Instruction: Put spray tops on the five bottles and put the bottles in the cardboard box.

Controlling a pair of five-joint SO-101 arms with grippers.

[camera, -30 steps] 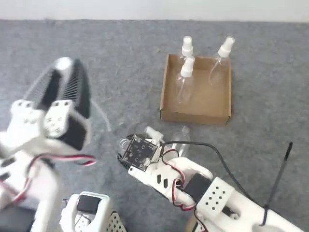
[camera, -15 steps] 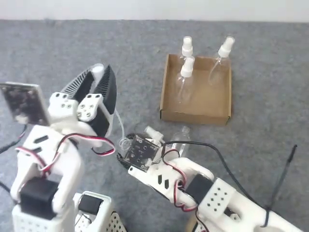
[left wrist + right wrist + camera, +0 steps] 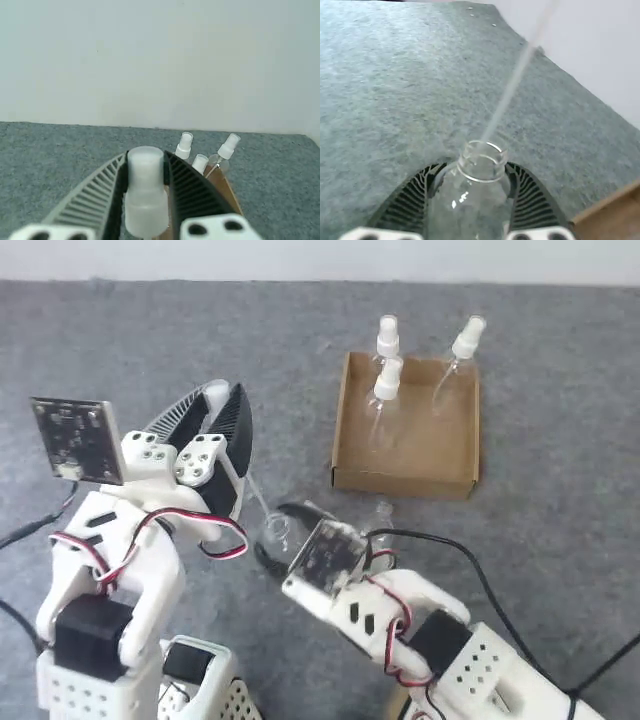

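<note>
Over the table (image 3: 120, 330), the high view showed the left gripper (image 3: 220, 398) closed on a spray top (image 3: 212, 390), the cardboard box (image 3: 400, 480) beyond. Its wrist view showed the top pinched firmly. By the right wrist view, the right gripper (image 3: 475, 170) clasped the bottle (image 3: 470, 200); the slanted tube (image 3: 512, 75) could probably slip off its mouth.

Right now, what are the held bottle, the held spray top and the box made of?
The bottle looks clear glossy plastic, possibly glass: the carpet shows through. The spray top: white, matte, slightly translucent plastic, probably. The box: brown matte cardboard, by colour and thin walls.
</note>
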